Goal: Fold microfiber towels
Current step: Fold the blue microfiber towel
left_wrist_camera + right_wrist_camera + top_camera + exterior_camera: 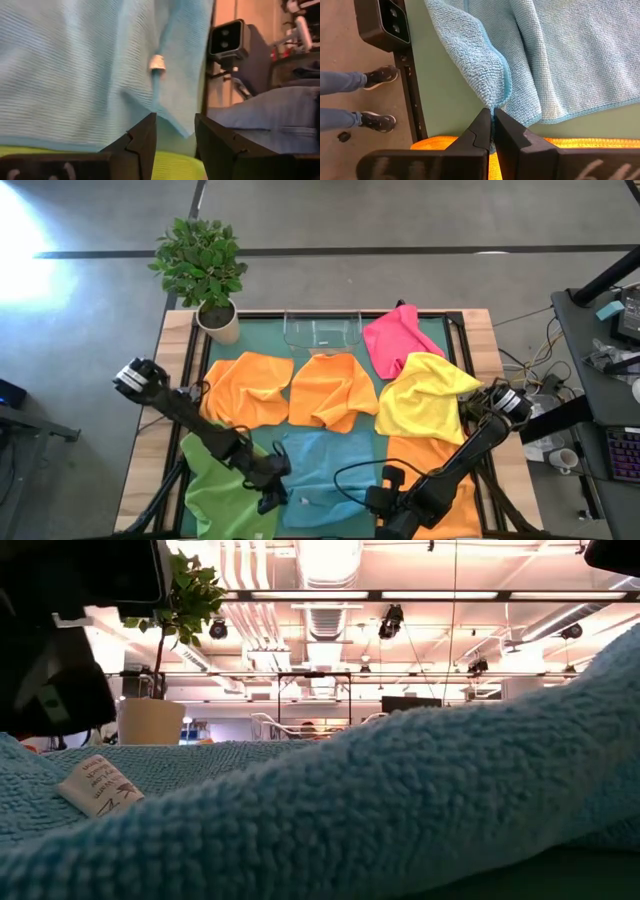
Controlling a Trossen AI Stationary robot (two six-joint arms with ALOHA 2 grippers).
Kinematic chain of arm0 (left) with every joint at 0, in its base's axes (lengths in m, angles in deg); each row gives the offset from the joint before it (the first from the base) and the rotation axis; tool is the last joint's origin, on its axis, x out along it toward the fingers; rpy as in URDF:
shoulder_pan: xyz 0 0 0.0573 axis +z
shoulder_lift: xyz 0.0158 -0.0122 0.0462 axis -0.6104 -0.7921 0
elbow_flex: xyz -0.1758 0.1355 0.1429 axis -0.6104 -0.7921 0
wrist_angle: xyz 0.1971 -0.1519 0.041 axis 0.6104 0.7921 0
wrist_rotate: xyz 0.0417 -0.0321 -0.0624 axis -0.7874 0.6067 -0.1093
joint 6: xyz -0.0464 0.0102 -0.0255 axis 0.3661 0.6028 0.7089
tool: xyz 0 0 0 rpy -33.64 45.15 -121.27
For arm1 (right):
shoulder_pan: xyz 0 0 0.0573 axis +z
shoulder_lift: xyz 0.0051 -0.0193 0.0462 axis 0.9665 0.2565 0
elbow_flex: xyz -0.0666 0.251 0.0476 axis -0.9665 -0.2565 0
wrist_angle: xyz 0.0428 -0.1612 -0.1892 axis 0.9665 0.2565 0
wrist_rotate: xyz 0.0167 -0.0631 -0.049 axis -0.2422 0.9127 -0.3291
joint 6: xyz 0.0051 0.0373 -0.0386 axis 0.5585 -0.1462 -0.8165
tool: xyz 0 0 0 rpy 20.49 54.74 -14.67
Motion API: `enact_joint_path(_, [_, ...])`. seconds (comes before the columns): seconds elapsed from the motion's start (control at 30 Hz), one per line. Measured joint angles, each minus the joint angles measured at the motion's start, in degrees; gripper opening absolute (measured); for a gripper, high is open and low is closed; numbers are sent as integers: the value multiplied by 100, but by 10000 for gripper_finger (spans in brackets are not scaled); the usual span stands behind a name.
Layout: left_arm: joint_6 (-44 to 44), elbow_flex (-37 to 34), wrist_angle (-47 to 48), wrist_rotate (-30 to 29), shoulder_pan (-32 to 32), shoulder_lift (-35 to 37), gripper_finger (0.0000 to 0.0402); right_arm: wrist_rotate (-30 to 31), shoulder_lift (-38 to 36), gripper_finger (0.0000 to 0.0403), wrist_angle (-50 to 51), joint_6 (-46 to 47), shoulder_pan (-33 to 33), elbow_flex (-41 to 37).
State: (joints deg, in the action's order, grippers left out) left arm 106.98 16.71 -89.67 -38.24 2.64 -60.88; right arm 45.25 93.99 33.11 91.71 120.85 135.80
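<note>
The folding is only beginning: the light blue towel is lying at the near edge of the tabletop, the other towels still crumpled. The right gripper is clamping its corner; the left gripper, fingers apart, is probably beside its hem. The low and left wrist views are showing its label.

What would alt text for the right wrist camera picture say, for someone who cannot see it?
The right gripper, its two dark fingers shut, pinches the edge of a fuzzy light blue microfiber towel that lies rumpled on the green table mat. An orange towel shows beside the fingers, and beyond the table's edge a person's shoes stand on the floor.
</note>
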Motion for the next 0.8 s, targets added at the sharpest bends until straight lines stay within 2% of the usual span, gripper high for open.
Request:
enact_joint_path(0.13, [168,2,-433,101,-7,-181,118,-1,0,9,4,-42,0,0])
enact_joint_path(0.53, [468,42,-406,85,-2,-376,118,-2,0,9,15,-104,0,0])
enact_joint_path(0.8, [801,40,98,79,-2,-376,118,-3,0,9,15,-148,0,0])
